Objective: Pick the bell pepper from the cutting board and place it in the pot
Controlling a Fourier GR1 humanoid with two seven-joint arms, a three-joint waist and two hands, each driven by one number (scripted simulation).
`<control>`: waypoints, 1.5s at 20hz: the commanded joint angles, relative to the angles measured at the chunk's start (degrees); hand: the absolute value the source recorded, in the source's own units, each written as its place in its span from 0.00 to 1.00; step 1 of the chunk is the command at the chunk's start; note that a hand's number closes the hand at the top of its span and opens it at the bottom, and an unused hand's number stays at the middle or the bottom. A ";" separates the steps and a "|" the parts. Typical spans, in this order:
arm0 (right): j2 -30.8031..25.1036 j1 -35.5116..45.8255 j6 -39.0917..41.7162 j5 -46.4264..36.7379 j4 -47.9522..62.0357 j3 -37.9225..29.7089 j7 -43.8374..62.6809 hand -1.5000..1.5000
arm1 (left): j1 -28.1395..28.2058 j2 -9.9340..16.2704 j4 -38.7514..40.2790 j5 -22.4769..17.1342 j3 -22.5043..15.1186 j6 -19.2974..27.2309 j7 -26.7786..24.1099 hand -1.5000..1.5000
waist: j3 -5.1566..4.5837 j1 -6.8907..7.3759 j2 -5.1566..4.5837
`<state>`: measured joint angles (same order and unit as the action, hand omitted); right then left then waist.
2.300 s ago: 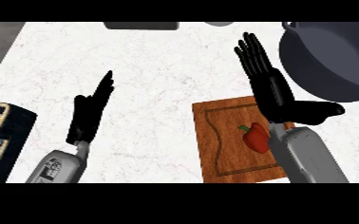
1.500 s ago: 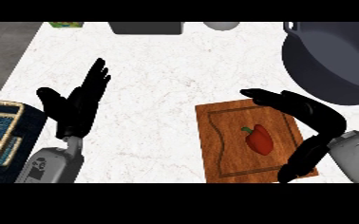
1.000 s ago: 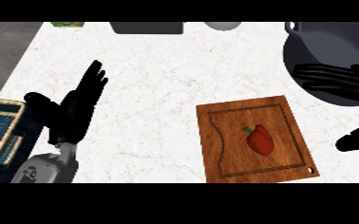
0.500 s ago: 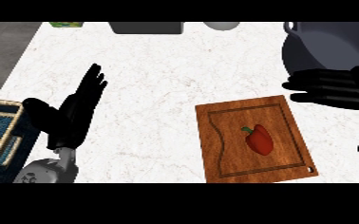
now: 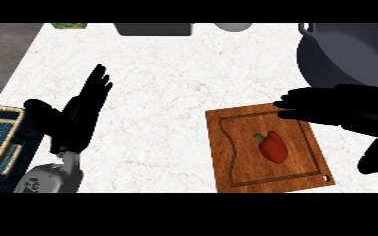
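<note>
Marble-patterned white counter is carrying a brown wooden cutting board at lower right, and the red bell pepper with a green stem is lying flat near the middle of that board, untouched. Just above and to the right of the board, a large dark grey metal pot is sitting at the counter's right edge. The right hand is reaching in from the right, its fingers stretched out straight and pointing left across the board's top right corner, between the pot and the pepper, holding nothing. The left hand is resting at lower left, fingers straight and up, thumb spread, also holding nothing. Beside it, at the left edge, a woven basket is partly showing.
</note>
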<state>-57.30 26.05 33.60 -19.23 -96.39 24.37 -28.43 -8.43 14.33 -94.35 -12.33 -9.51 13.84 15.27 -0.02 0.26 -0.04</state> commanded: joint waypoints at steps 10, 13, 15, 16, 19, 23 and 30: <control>8.98 -5.56 3.36 -12.96 -3.08 -2.98 2.72 0.00 | 0.15 -2.92 -0.04 2.29 1.71 -2.02 0.27 0.50 | 0.00 -0.43 0.11; 11.54 -8.13 -1.89 -17.15 2.73 -2.39 -2.37 0.00 | 2.78 -2.43 -0.80 1.72 2.75 -3.59 -0.11 0.50 | 0.02 -0.11 0.03; 9.94 -9.94 1.45 -16.07 -1.67 -4.60 -3.29 0.00 | -1.23 -2.33 -0.66 1.86 3.98 -3.66 2.99 0.50 | 0.01 -0.41 0.08; 13.40 -9.39 1.36 -17.19 -1.51 -3.55 -0.74 0.00 | -0.38 -2.38 -1.43 2.06 3.91 -4.01 3.05 0.50 | 0.01 -0.25 0.07; 15.09 -11.29 2.98 -18.03 -4.44 -4.10 3.22 0.00 | 4.92 -3.29 -8.04 4.83 1.69 -2.03 4.25 0.50 | 0.02 -0.09 0.15; 15.45 -13.04 3.59 -21.32 -3.73 -5.10 3.75 0.00 | 0.76 -1.11 -3.64 0.63 6.97 -6.87 5.51 0.50 | 0.01 -0.27 0.08; 25.16 -8.87 2.51 -31.10 1.38 -1.30 9.12 0.00 | 0.47 -3.98 -5.21 3.56 5.95 -5.09 6.56 0.50 | 0.02 0.06 0.05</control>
<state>-36.04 15.60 35.45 -46.66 -97.46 22.29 -21.00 -7.73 10.00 -96.81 -7.84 -4.96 9.35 18.62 0.00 0.18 0.01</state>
